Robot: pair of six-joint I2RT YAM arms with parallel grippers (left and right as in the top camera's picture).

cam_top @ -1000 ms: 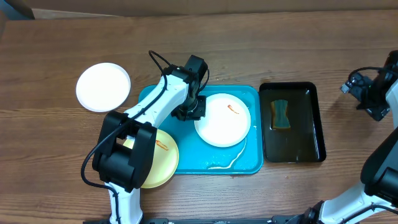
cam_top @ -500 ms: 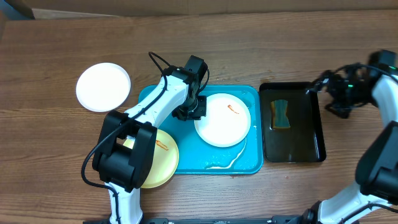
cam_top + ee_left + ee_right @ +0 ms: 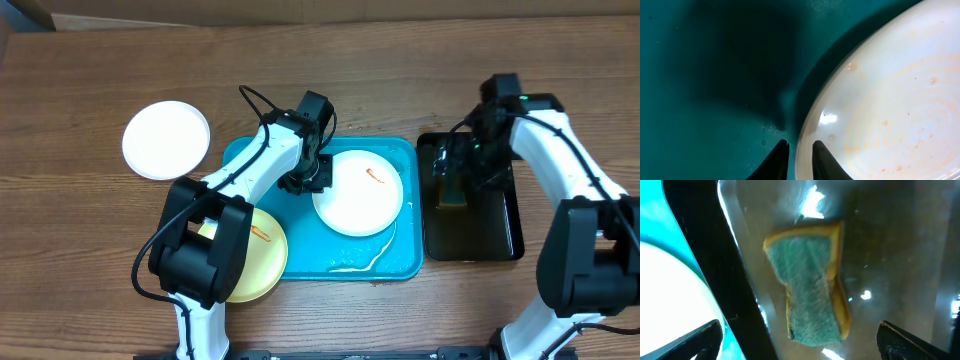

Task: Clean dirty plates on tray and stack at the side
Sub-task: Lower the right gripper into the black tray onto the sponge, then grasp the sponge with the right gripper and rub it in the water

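Plates (image 3: 166,139): three, two white, one yellow. Left claw (image 3: 800,152) pinches white plate (image 3: 357,192) rim; right claw (image 3: 797,332) wide above sponge (image 3: 807,295).

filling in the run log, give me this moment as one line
left gripper: shut on rim of smeared white plate, on turquoise tray | right gripper: open over sponge in black tray

A black tray (image 3: 492,238) sits on the brown wooden table (image 3: 400,70). A green sponge (image 3: 807,300) with a yellow edge lies in the tray's far half, tilted slightly, on a wet-looking floor that glints with light.
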